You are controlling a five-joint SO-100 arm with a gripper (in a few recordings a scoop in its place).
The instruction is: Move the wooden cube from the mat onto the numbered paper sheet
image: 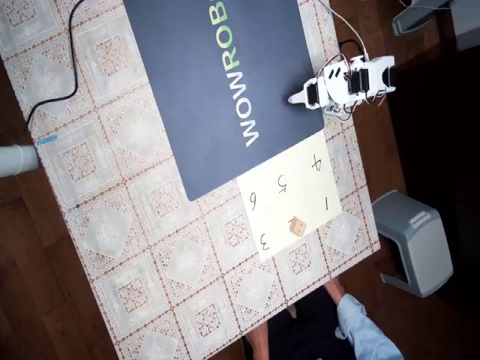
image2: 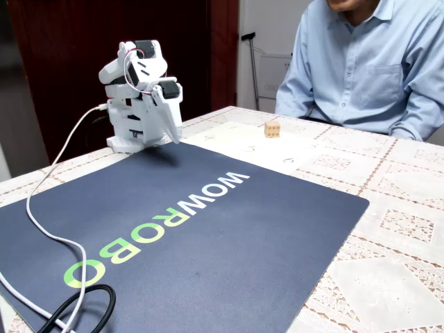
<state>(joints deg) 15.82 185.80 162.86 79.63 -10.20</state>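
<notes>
Wooden cube (image: pixel 298 225) rests on numbered paper sheet (image: pixel 289 196), lower right of overhead view, near digit 3, apart from mat (image: pixel 217 82). In fixed view you see cube (image2: pixel 272 129) at sheet's (image2: pixel 257 147) far side, upper centre. Mat (image2: pixel 173 236) lies beside sheet on lace-clothed surface (image: pixel 127 247). Arm folded at mat's edge; claw (image: pixel 295 98) holds nothing, tip low over mat; fully shut. Claw (image2: pixel 173 136) points down. Person (image2: pixel 368 62) seated behind surface, upper right.

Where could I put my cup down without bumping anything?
The lace tablecloth left of the mat in the overhead view is bare. It is crowded around the paper sheet: the wooden cube sits there, with the folded arm near its far end.
</notes>
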